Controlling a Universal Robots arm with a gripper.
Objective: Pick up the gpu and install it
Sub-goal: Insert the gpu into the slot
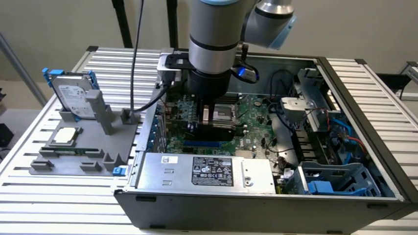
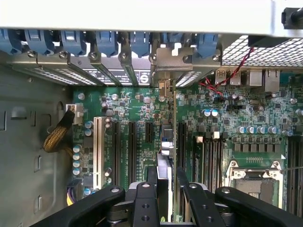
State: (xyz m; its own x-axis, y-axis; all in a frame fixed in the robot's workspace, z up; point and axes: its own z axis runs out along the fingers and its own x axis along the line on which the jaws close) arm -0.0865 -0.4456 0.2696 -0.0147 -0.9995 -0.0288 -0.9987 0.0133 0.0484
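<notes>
Hangs down into the open computer case from above, wrist low over the motherboard. Grips the graphics card in the gripper, clenched on it with a black finger against each flat face. Holds the card upright on its long edge. Shows it edge-on in the wrist view, as a thin strip running between the black expansion slots toward the rear wall of the case. Places its silver end bracket at the row of rear slot openings, below the blue clips. Cannot tell whether the card's lower edge is seated in a slot or just above one.

Beside the card on the board: a white slot to one side, an open processor socket to the other.

In the exterior view, appears as a dark block just under the wrist, over the middle of the board. Nearer the camera, inside the case, a silver power supply with a black label.

Well apart, on the exterior view's left, on the slatted bench: a grey holder carrying a hard drive with blue side rails, standing upright, and a small square silver chip lying flat just in front of it.
</notes>
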